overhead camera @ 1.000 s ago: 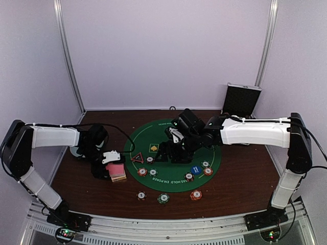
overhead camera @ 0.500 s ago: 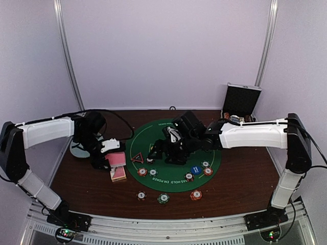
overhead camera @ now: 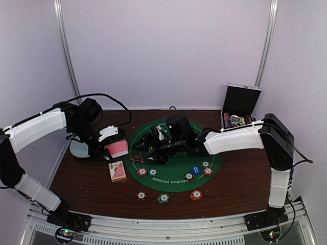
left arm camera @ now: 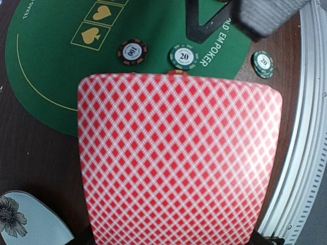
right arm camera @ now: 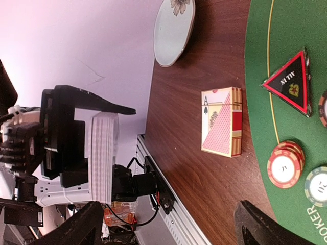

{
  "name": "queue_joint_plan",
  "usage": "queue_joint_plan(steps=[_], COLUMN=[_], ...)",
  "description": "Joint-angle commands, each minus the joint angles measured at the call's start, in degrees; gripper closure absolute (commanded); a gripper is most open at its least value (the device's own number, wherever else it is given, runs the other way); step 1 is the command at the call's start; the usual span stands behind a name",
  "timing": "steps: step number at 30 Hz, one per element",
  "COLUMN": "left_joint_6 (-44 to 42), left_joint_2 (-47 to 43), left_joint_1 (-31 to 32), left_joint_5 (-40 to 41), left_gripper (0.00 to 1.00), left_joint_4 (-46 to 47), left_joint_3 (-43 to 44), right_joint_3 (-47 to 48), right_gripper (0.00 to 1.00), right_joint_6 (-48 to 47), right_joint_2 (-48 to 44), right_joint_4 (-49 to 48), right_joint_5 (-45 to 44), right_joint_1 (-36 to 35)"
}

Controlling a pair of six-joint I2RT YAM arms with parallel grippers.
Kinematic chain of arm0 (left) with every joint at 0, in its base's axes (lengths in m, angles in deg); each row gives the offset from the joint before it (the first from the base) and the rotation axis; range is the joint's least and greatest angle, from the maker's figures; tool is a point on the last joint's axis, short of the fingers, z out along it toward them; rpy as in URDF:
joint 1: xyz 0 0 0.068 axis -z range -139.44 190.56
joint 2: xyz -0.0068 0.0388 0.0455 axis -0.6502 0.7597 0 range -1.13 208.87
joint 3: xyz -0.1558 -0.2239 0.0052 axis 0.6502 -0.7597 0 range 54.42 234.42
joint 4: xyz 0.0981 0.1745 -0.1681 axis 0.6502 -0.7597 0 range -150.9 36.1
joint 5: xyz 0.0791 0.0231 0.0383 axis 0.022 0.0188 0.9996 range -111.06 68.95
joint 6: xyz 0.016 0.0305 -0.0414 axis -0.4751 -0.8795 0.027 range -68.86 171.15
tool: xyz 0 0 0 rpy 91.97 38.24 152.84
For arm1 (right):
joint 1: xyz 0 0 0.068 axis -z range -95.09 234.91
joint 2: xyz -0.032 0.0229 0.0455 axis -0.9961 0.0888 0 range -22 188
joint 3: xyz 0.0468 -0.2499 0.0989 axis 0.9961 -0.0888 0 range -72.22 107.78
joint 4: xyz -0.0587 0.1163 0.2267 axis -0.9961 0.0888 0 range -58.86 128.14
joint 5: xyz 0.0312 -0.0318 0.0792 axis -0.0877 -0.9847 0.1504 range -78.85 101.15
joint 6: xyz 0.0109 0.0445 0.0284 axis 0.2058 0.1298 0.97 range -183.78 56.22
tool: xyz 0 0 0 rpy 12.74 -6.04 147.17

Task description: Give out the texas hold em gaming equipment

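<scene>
Card deck (overhead camera: 117,149) lifted off its box (overhead camera: 118,171), clamped in left fingers (overhead camera: 106,149) (right fingers (overhead camera: 149,149) wide).

I logged two units: left arm (overhead camera: 37,126) and right arm (overhead camera: 232,141), white link shells, black joints and wrists, black cable (overhead camera: 104,94) looping off the left.

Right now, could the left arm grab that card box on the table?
Probably not yet: the left gripper is shut on a stack of cards, so its jaws are full. The card box lies uncovered close by, so the way looks free once the cards go down.
</scene>
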Motion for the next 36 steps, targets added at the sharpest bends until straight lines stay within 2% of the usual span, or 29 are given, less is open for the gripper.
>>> queue_joint_plan(steps=[1, 11, 20, 27, 36], left_joint_6=[1.5, 1.2, 1.4, 1.0, 1.3], left_joint_2=[-1.8, -1.8, -1.8, -1.5, -1.4], left_joint_1=[1.1, 1.2, 1.6, 2.4, 2.6], left_joint_5=[-3.0, -2.8, -3.2, -3.2, -2.8], left_gripper=[1.0, 1.0, 1.0, 1.0, 1.0], left_joint_4=[-1.4, -1.3, -1.3, -1.3, -0.2], left_joint_3=[2.0, 2.2, 2.5, 2.5, 2.7], right_joint_3=[2.5, 2.9, 5.9, 8.5, 11.6], right_gripper=[0.08, 0.13, 0.25, 0.29, 0.44], right_joint_6=[4.6, 8.2, 9.2, 10.2, 13.2], right_joint_2=[1.4, 3.8, 6.4, 8.4, 12.0], right_joint_4=[-9.1, -14.8, -15.0, -15.5, -17.6], right_joint_5=[3.2, 4.7, 5.7, 6.8, 9.0], right_joint_1=[-0.3, -1.4, -2.1, -2.6, -3.1])
